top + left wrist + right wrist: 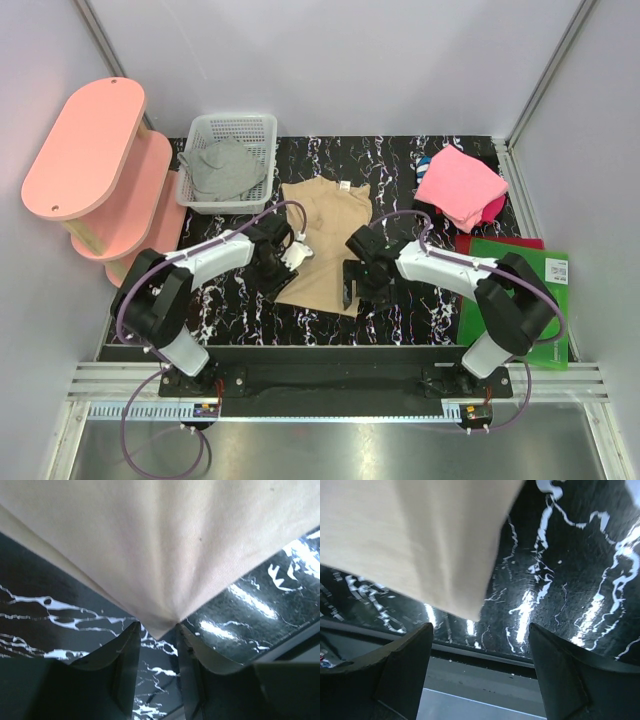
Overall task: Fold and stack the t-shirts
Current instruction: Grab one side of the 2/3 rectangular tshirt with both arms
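The tan t-shirt lies partly folded on the black marbled table between the two arms. My left gripper sits at its left edge; in the left wrist view the gripper is partly open and opening around a corner of the tan cloth, which pulls to a point between the fingertips. My right gripper is at the shirt's right edge; in the right wrist view it is open and empty, with the tan cloth just beyond it. The grey t-shirt lies in the basket. The pink t-shirt lies folded at the back right.
A white mesh basket stands at the back left beside a pink three-tier shelf. A green sheet lies at the right, with a red cloth at its far edge. The table's front rail is close below the right gripper.
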You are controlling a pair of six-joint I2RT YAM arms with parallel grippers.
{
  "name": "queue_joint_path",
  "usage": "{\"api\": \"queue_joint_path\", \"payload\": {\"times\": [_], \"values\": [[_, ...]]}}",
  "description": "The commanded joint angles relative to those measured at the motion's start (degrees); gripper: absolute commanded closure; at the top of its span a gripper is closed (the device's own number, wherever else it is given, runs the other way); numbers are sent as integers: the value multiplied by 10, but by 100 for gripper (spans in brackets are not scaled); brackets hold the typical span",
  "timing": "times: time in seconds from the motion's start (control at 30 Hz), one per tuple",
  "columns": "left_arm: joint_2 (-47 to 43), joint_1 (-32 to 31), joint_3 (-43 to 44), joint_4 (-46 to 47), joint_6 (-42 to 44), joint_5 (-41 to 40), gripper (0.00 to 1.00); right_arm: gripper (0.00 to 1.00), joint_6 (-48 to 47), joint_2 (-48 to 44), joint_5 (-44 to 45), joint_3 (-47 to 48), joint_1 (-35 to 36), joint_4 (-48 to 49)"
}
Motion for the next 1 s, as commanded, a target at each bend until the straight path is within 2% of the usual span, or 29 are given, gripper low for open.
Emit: {"api": "queue_joint_path", "payload": {"times": [0.0, 0.1, 0.17, 0.23, 0.33, 0.67, 0.97], "values": [[-52, -2, 35, -30, -17, -10, 57, 18, 65, 18, -7, -23, 13, 67], [-85, -2, 32, -36, -21, -20, 51, 20, 66, 32, 6, -24, 16, 69], [-100, -2, 22, -36, -23, -20, 39, 22, 67, 39, 9, -22, 16, 73], [-108, -2, 14, -36, -23, -13, 35, 26, 68, 51, 10, -19, 16, 77], [-95, -2, 3, -31, -23, -9, 36, 37, 70, 68, -4, -15, 17, 85], [-16, -2, 6, -23, -18, -9, 38, 58, 77, 65, -13, -16, 18, 86], [41, -1, 31, -23, -24, -3, 36, 64, 73, 64, -21, -10, 18, 86]]}}
